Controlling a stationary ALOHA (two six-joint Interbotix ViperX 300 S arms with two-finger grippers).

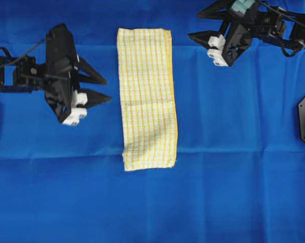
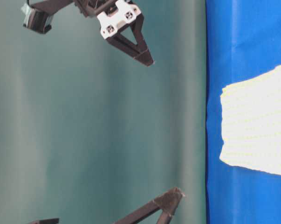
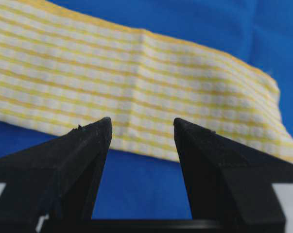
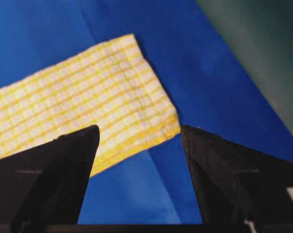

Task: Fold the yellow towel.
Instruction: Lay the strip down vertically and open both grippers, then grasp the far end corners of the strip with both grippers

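Observation:
The yellow towel (image 1: 147, 96) lies flat on the blue cloth as one long narrow strip, white with yellow checks. It runs from the far side toward the near side at the table's middle. My left gripper (image 1: 108, 89) hovers just left of the strip's middle, open, with nothing between its fingers. In the left wrist view the towel (image 3: 136, 82) lies beyond the open left gripper (image 3: 142, 125). My right gripper (image 1: 193, 25) is raised off the towel's far right corner, open and empty. The right wrist view shows that end of the towel (image 4: 78, 111) beyond the right gripper (image 4: 140, 131).
The blue cloth (image 1: 233, 152) covers the whole table, with creases across it. A dark green backdrop (image 2: 84, 130) stands behind the table. The table-level view shows the far towel end (image 2: 257, 126) and the right gripper (image 2: 147, 58) held above the surface.

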